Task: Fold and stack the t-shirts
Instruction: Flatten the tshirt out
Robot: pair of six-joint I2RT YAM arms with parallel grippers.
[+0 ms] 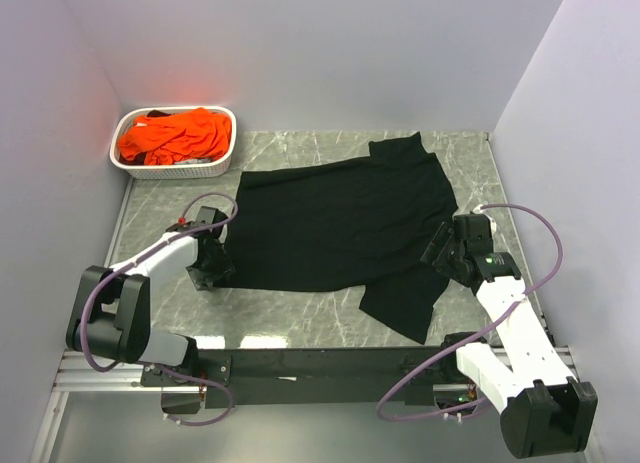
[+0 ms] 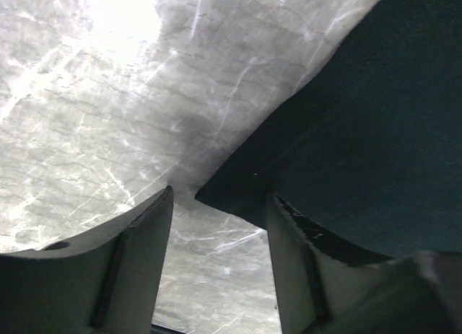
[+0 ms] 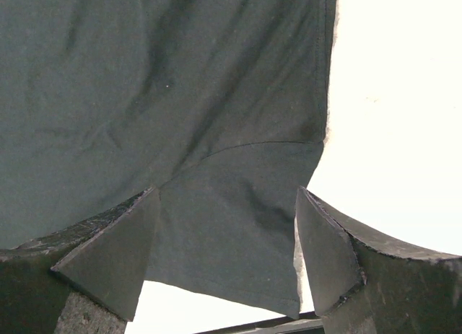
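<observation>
A black t-shirt [image 1: 340, 228] lies spread flat on the marble table, one sleeve toward the back right, the other toward the front right. My left gripper [image 1: 212, 266] is open at the shirt's near left corner [image 2: 238, 193]; that corner lies between its fingertips. My right gripper [image 1: 440, 248] is open low over the shirt's right edge, its fingers [image 3: 115, 255] straddling a sleeve [image 3: 231, 233]. Orange t-shirts [image 1: 178, 135] lie bunched in the basket at the back left.
A white latticed basket [image 1: 215, 167] stands at the table's back left corner. The table's near edge rail [image 1: 320, 363] runs in front of the shirt. Grey walls close in on the left, back and right.
</observation>
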